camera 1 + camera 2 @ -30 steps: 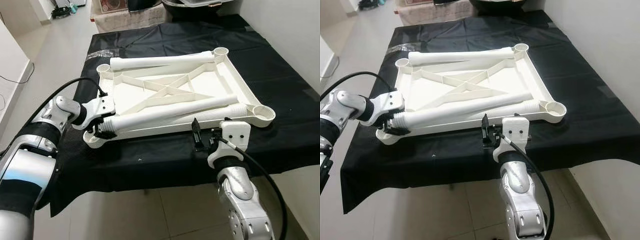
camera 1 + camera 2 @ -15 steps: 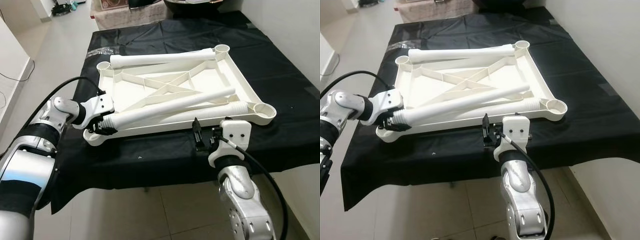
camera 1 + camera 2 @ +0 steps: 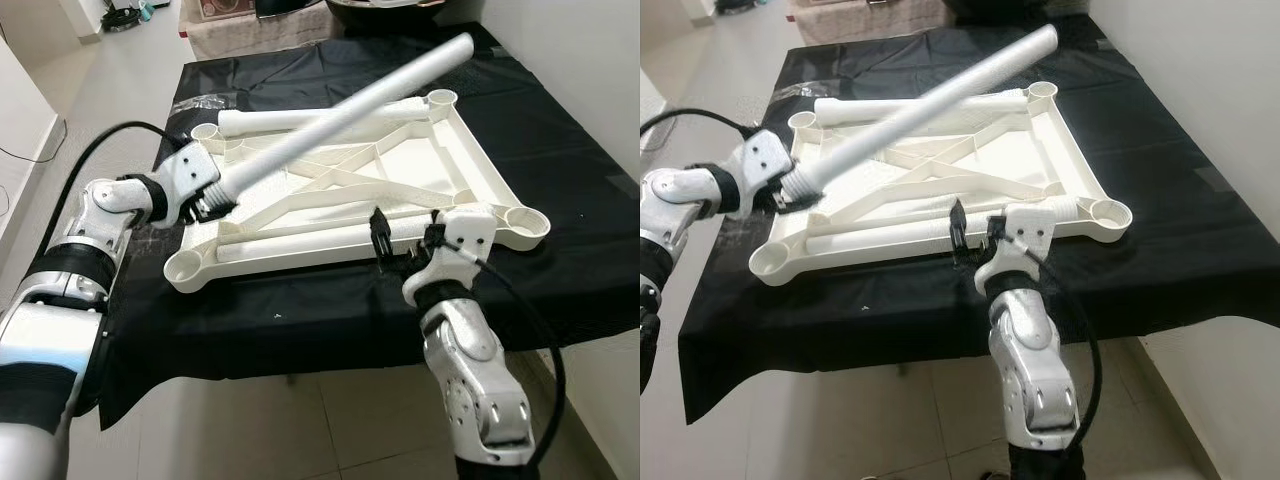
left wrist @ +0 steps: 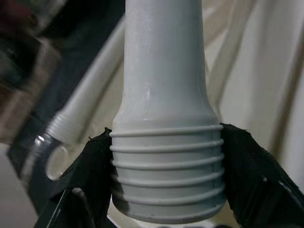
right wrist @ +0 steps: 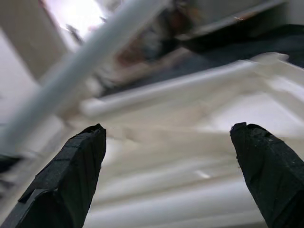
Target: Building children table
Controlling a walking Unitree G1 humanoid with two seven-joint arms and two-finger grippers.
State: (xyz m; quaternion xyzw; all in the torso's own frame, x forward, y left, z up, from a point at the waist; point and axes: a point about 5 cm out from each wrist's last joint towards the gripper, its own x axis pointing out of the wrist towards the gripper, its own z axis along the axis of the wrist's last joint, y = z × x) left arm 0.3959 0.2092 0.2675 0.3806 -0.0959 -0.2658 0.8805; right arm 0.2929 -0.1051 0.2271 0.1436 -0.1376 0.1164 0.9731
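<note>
resting in tabletop: two legs

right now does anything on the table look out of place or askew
Nothing looks damaged or spilled. One table leg slants up over the upturned tabletop, held at its threaded end by the left gripper. Two more legs lie loose in the tabletop, one along the far edge, one near the front. The right gripper hovers open at the front edge.

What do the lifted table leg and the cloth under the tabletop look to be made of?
Table leg, held by the left gripper: apparently moulded plastic, off-white and matte, with threads moulded into its end. Cloth: probably thin woven fabric, black, creased and draping over the edge.
</note>
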